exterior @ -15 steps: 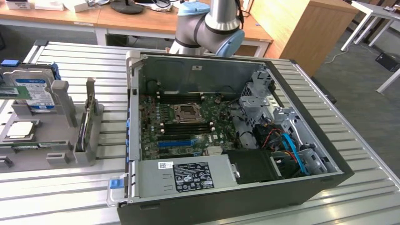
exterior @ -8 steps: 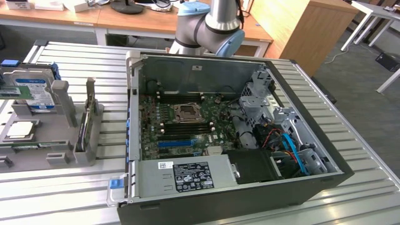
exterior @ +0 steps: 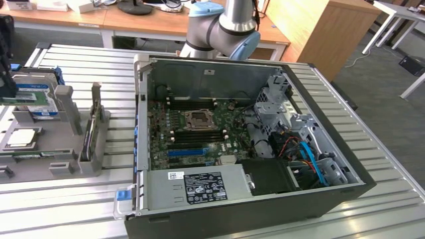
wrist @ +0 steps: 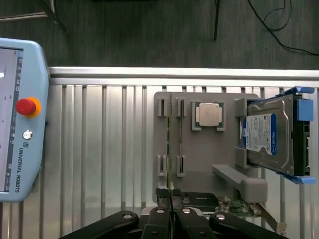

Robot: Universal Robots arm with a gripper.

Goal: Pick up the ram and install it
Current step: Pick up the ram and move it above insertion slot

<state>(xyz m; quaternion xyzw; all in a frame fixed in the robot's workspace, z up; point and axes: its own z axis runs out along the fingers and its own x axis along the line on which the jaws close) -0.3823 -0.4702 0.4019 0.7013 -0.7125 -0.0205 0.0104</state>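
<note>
The ram (wrist: 170, 144) is a thin green stick held in my gripper above a grey parts holder (wrist: 199, 154), and a second such stick (wrist: 179, 134) stands in its slots. In the exterior view the ram (exterior: 33, 156) hangs in front of the hard drive. My gripper (wrist: 171, 221) hangs well above the holder, its black fingers (wrist: 158, 224) closed on the ram. The open computer case (exterior: 143, 124) lies on the slatted table, its motherboard (exterior: 192, 129) exposed.
On the holder are a processor chip (wrist: 209, 115), a hard drive in a blue frame (wrist: 271, 134) and an upright card (exterior: 93, 124). A teach pendant (wrist: 20, 114) lies on the table beside it. The arm's joint (exterior: 222, 30) rises behind the case. A power supply (exterior: 199, 186) fills the case's near end.
</note>
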